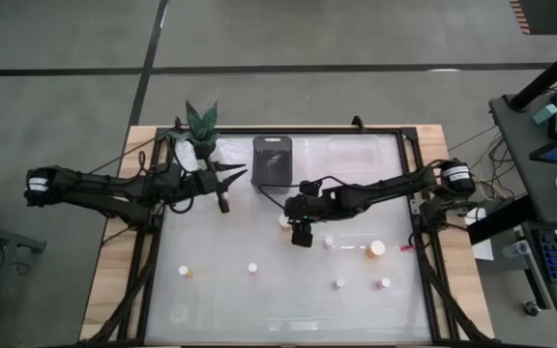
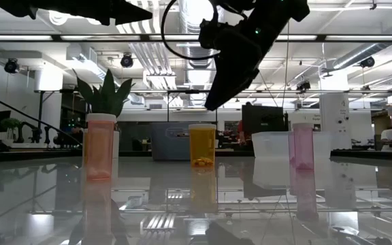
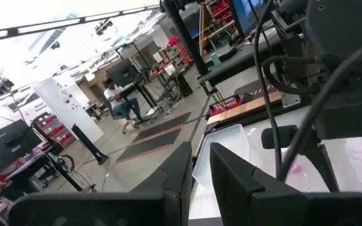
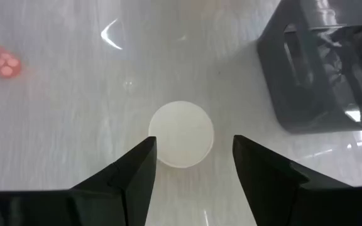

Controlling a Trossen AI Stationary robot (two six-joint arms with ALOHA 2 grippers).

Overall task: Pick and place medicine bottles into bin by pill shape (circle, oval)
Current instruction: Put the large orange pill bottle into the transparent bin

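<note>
Right gripper (image 4: 193, 157) hanging above a medicine bottle (image 4: 181, 134) just beside the dark bin (image 4: 332, 69), fingers half spread on both sides of the white cap, not touching, likely lined up for gripping. Left gripper (image 1: 224, 205) waiting near the dark bin, fingers nearly closed, empty.

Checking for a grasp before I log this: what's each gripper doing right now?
Left gripper: shut, holding nothing, near the plant pot.
Right gripper: open, straddling a white bottle cap, not gripping.

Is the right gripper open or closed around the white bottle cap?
Open. The right gripper has its two dark fingers apart, one on each side of the round white bottle cap, with gaps visible.
</note>
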